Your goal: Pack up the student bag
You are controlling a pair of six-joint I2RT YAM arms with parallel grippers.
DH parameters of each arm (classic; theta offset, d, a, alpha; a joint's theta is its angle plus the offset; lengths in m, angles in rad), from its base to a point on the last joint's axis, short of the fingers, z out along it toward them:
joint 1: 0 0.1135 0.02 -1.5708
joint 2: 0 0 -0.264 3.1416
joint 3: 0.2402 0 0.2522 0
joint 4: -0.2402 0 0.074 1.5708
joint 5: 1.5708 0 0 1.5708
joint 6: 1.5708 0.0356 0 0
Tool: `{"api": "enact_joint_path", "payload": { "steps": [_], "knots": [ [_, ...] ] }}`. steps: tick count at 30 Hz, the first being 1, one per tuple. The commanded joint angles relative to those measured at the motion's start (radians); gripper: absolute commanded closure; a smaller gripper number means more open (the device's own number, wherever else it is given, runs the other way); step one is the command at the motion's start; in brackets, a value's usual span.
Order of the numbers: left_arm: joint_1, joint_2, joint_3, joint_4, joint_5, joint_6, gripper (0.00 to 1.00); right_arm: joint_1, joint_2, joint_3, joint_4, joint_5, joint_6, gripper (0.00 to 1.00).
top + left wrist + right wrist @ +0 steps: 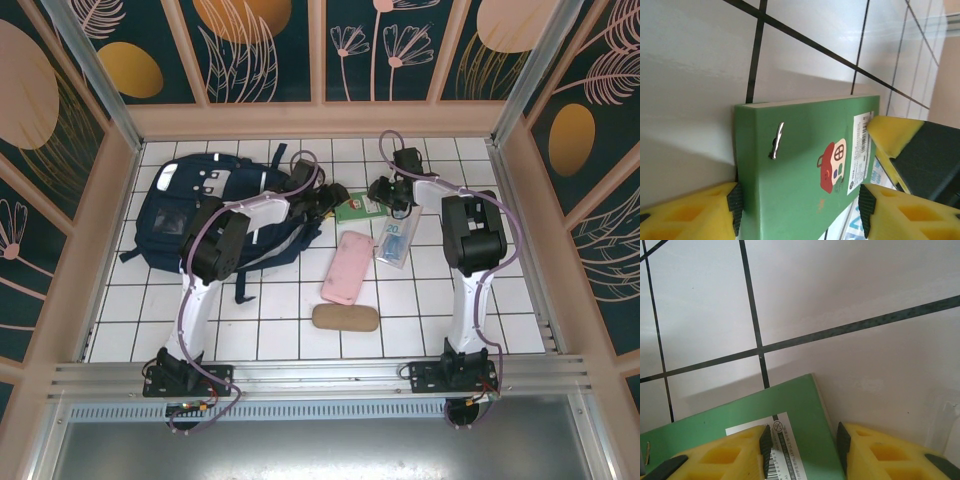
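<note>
A white-tiled table (pixel 420 320) with dark grout lines is enclosed by panels (pixel 260 50) painted with leaves and flowers. The student bag (pixel 175 215) is laid flat at the far left of the table, with a strap trailed toward the near edge. Just to the right of it, a green notebook (pixel 352 210) with a small red house on its cover is reached by both arms. The left gripper (pixel 797 202) is partly open across the notebook's width, with a black pad beside each long edge. The right gripper (pixel 802 440) is set partly open astride the notebook's labelled corner; whether the corner is gripped cannot be told. A pink pouch (pixel 347 266), a brown case (pixel 345 317) and a blue-and-white packet (pixel 394 241) are laid nearer, apart from the bag.
</note>
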Motion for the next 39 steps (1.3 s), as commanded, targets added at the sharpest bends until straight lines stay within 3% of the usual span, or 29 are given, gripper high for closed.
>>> {"api": "enact_joint_path", "payload": {
  "steps": [1, 8, 14, 21, 24, 29, 32, 39],
  "knots": [
    [-0.033, -0.057, -0.037, 0.306, 0.175, -0.082, 0.37, 0.044, -0.029, -0.03, -0.033, -0.121, 0.037, 0.57],
    [-0.031, -0.06, -0.082, 0.326, 0.171, -0.078, 0.39, 0.042, -0.038, -0.04, -0.032, -0.117, 0.036, 0.57],
    [-0.032, -0.049, -0.151, 0.553, 0.208, -0.185, 0.44, 0.041, -0.05, -0.049, -0.026, -0.126, 0.04, 0.58],
    [-0.032, -0.013, -0.097, 0.517, 0.226, -0.164, 0.49, 0.038, -0.059, -0.05, -0.025, -0.135, 0.045, 0.58],
    [-0.032, 0.002, -0.048, 0.38, 0.209, -0.092, 0.47, 0.037, -0.069, -0.052, -0.02, -0.147, 0.047, 0.57],
    [-0.031, 0.009, -0.118, 0.678, 0.276, -0.237, 0.48, 0.034, -0.074, -0.046, -0.017, -0.168, 0.05, 0.57],
    [-0.031, 0.001, -0.108, 0.661, 0.272, -0.211, 0.47, 0.034, -0.073, -0.045, -0.017, -0.173, 0.053, 0.57],
    [-0.031, 0.027, -0.02, 0.346, 0.237, -0.078, 0.48, 0.034, -0.079, -0.049, -0.017, -0.166, 0.055, 0.57]
  ]
}}
